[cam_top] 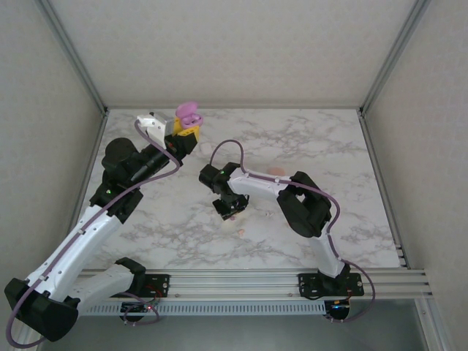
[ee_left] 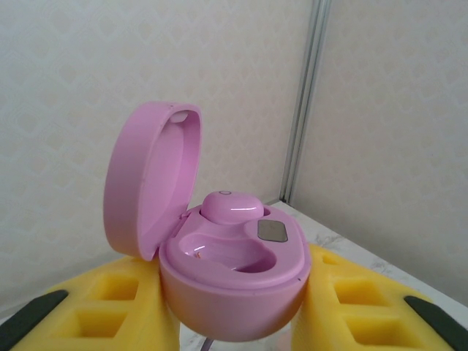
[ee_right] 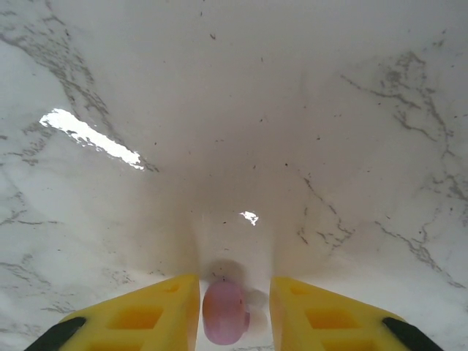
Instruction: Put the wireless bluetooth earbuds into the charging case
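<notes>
My left gripper [cam_top: 184,131] is raised at the back left, shut on a purple charging case [ee_left: 234,285] that sits between its yellow fingers [ee_left: 110,307]. The lid [ee_left: 146,175] stands open. One purple earbud [ee_left: 230,207] sits in the far pocket and the near pocket is empty. The case [cam_top: 189,113] also shows from above. My right gripper [ee_right: 234,292] is low over the marble table, open. A second purple earbud [ee_right: 223,313] lies on the table between its fingers [ee_right: 146,318], against the left one, with a gap to the right one.
The marble table [cam_top: 314,139] is walled at the back and both sides. A small pink-orange piece [cam_top: 276,171] lies just behind the right arm. A pale small piece [cam_top: 235,227] lies beside my right gripper [cam_top: 231,213].
</notes>
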{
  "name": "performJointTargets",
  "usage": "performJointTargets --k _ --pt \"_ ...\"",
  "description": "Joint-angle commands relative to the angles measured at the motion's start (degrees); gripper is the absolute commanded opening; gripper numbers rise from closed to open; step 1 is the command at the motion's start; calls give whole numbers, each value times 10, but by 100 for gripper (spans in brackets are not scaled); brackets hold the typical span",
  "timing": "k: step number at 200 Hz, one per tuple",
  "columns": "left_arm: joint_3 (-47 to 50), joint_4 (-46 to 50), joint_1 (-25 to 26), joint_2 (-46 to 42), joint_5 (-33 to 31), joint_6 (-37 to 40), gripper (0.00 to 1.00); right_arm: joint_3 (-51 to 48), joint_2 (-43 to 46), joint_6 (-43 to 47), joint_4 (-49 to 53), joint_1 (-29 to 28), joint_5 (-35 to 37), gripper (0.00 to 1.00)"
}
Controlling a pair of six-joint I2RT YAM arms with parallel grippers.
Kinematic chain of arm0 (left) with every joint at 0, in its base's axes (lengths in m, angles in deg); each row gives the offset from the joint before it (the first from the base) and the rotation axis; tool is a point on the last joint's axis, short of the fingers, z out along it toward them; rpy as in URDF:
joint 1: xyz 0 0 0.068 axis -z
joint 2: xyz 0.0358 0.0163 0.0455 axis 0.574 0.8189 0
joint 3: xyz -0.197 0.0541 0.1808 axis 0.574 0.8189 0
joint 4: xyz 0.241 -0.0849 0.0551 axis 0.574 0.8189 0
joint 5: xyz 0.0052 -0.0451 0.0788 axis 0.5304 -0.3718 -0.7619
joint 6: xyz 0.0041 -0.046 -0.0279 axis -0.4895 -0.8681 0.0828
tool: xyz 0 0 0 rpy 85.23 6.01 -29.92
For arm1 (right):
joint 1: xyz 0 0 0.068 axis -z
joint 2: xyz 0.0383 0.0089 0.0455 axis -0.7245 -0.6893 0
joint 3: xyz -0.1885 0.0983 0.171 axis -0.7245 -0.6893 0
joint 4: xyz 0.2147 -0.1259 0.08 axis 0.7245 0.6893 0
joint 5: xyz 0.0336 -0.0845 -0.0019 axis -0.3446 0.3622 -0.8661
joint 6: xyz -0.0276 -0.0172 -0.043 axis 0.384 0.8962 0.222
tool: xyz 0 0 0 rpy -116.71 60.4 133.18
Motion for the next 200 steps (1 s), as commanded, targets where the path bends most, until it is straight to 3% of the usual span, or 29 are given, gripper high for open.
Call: performJointTargets --k 1,148,200 --pt "-14 -15 -4 1 13 -4 31 16 -15 6 21 -8 4 31" --pt "-11 -13 -4 5 12 -7 31 11 -34 10 19 -9 -3 24" --pt "-9 -11 -4 8 11 -5 31 -23 36 -19 -17 7 -17 20"
